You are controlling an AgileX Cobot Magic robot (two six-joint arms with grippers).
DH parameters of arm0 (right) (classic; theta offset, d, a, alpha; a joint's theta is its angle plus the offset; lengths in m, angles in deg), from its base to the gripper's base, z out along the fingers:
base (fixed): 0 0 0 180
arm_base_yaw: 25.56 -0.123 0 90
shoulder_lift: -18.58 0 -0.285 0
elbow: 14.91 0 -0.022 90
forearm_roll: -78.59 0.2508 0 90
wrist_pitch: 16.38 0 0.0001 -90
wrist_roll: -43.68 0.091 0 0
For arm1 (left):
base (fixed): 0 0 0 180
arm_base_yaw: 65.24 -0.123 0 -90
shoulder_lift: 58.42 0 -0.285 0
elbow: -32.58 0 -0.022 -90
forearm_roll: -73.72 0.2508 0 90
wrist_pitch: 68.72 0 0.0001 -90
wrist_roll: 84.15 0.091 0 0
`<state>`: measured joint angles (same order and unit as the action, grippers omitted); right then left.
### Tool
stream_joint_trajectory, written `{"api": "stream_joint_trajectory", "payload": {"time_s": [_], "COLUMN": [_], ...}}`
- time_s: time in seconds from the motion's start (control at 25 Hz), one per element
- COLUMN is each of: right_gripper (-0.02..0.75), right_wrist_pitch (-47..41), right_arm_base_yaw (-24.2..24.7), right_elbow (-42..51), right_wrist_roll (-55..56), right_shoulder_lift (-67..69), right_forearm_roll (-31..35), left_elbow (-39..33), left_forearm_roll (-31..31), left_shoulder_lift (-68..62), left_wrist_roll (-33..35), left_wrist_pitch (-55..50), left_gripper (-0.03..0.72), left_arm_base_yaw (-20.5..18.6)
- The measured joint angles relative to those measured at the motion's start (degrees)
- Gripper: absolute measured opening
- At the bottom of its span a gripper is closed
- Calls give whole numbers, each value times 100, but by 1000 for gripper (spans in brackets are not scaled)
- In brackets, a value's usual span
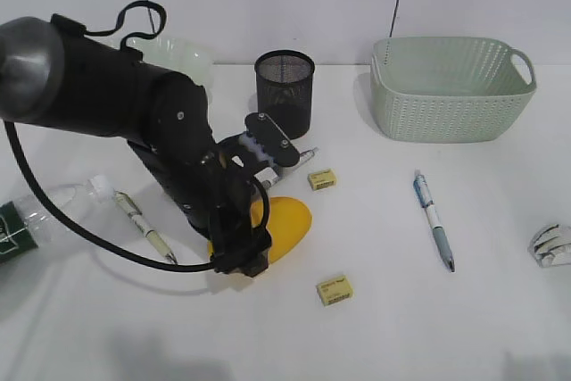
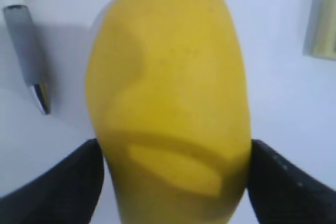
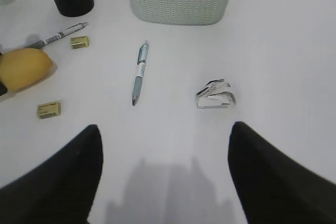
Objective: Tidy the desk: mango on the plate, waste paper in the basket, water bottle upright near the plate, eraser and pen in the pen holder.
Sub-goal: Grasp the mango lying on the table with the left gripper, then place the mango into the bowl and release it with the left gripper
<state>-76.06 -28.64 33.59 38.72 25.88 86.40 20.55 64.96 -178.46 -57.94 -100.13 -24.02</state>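
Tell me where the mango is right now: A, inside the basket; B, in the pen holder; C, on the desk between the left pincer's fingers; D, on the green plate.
C: the mango lies on the white desk, with the left pincer straddling it, a dark finger on either side.

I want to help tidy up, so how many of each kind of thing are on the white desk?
mango: 1
pens: 3
erasers: 2
water bottle: 1
waste paper: 1
plate: 1
pen holder: 1
basket: 1
Total: 11
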Motion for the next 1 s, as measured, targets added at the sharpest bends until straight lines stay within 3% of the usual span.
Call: {"api": "stream_joint_trajectory", "payload": {"time_s": [0.12,1.0], "right_gripper": [585,585], "right_wrist_pitch": [0,0], "right_arm_base_yaw": [0,0], "right_elbow": [0,0], "right_wrist_roll": [0,0], "right_shoulder_lift": [0,0], "right_forearm_roll": [0,0], "left_elbow": [0,0], "left_forearm_roll": [-5,-59], "left_shoulder_lift": [0,771], "left_wrist_roll": [0,0], "left_wrist_pitch": [-6,-311], "left_gripper": [571,571], "left_arm_base_yaw": [0,0]}}
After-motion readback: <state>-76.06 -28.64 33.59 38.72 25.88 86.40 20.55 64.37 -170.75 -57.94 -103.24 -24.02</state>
